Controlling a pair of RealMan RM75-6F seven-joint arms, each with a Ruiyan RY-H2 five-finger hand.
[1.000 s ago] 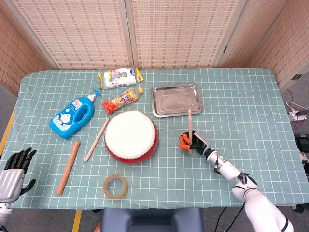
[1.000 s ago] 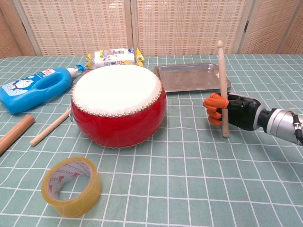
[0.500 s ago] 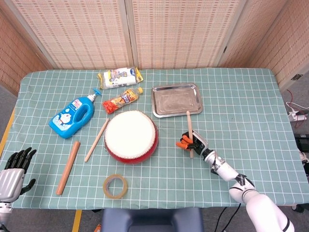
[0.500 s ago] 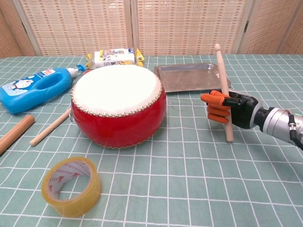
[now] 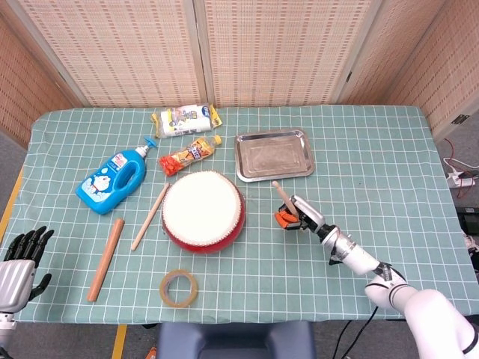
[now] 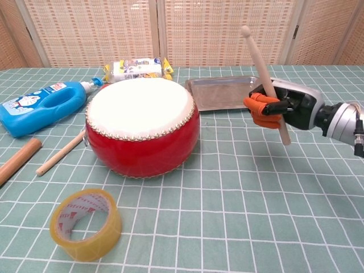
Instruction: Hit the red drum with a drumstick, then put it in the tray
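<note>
The red drum (image 5: 203,211) (image 6: 142,125) with its white skin stands mid-table. Right of it, my right hand (image 5: 299,216) (image 6: 280,106) grips a wooden drumstick (image 5: 284,196) (image 6: 263,74), lifted off the cloth with its tip tilted up and toward the drum. The steel tray (image 5: 273,155) (image 6: 227,93) lies behind the hand and holds nothing. A second drumstick (image 5: 150,216) (image 6: 61,153) rests on the cloth left of the drum. My left hand (image 5: 19,262) hangs at the table's near left corner, fingers spread, holding nothing.
A blue detergent bottle (image 5: 113,179) (image 6: 41,106) lies far left, with a thick wooden dowel (image 5: 105,258) in front of it. A tape roll (image 5: 179,288) (image 6: 85,224) sits in front of the drum. A packet and an orange drink bottle lie behind it.
My right hand has risen a little higher and moved slightly forward; the drumstick has swung from nearly upright to leaning with its tip toward the drum.
</note>
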